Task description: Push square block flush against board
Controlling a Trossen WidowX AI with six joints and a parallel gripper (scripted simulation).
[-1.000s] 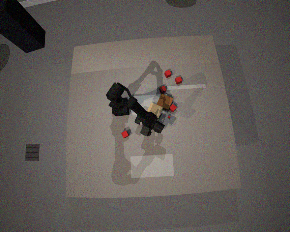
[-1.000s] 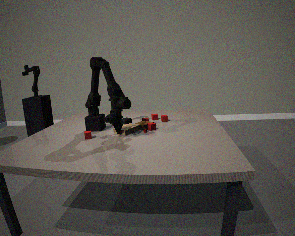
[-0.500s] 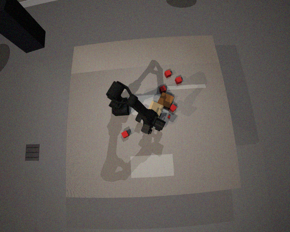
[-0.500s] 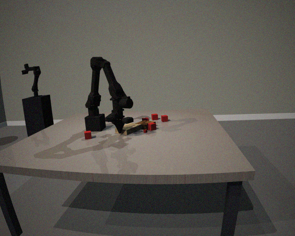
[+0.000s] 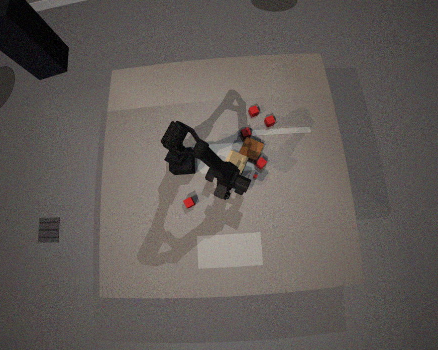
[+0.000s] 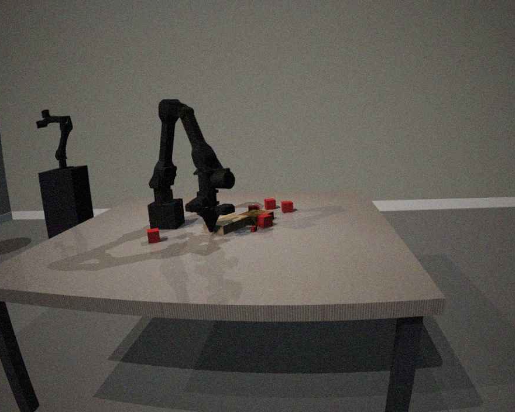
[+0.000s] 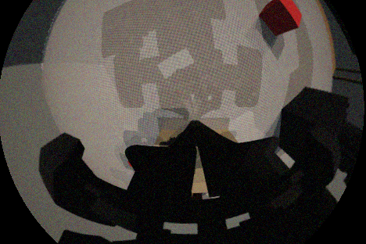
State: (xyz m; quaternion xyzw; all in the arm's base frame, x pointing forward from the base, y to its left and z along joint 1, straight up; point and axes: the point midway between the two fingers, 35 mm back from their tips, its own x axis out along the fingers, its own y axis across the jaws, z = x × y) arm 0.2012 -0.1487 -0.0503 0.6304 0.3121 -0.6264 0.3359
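End effector shut, low above tabletop.

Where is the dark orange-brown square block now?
In the top view, the orange-brown square block lies right of the pale yellow wooden board, between two red cubes.

Here's your square block, orange-brown, flat on the table, shadows across its top! And your pale yellow board lies flat right beside it, partly hidden; you can't tell whether their sides fully touch.
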